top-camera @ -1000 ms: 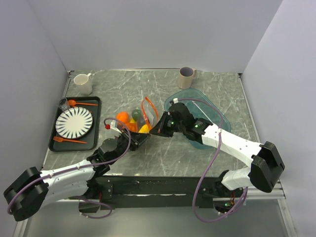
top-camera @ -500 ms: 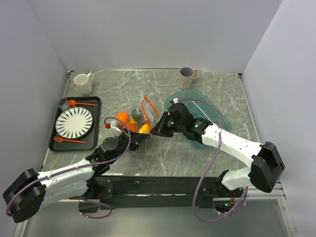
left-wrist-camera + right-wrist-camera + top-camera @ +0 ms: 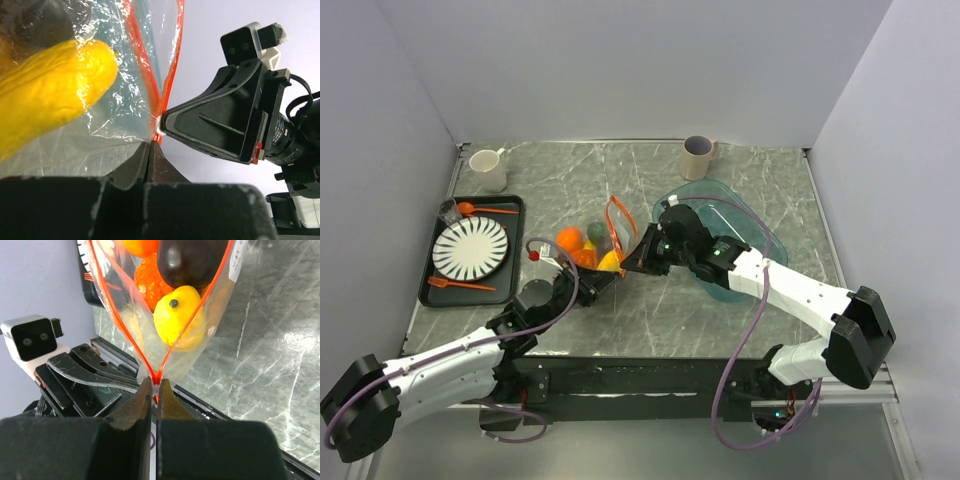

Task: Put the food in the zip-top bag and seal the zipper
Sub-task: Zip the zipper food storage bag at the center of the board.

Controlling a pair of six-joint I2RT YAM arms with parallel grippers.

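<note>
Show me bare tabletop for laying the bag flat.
Free: the back strip between the white mug and tan mug; the front stretch between the arms. Crowded: the tray, the teal bowl, and the zip-top bag pinched by left claw and right claw.

Mid-table, the zip-top bag (image 3: 592,250), with the food (image 3: 570,238) inside: lemon (image 3: 177,315) nearest the pinched corner, plum (image 3: 190,260) beyond it. Along the bag's right side, the zipper (image 3: 617,225). At its near right corner, left gripper (image 3: 616,273) and right gripper (image 3: 632,267) tip to tip, both clamped onto that corner. Right of the bag, under the right arm, a bowl (image 3: 705,188). At the left edge, a tray (image 3: 517,250) carrying a plate (image 3: 470,248), spoon (image 3: 480,209) behind, fork (image 3: 460,284) in front. Behind the tray, a mug (image 3: 488,169); behind the bowl, a cup (image 3: 698,156).
</note>
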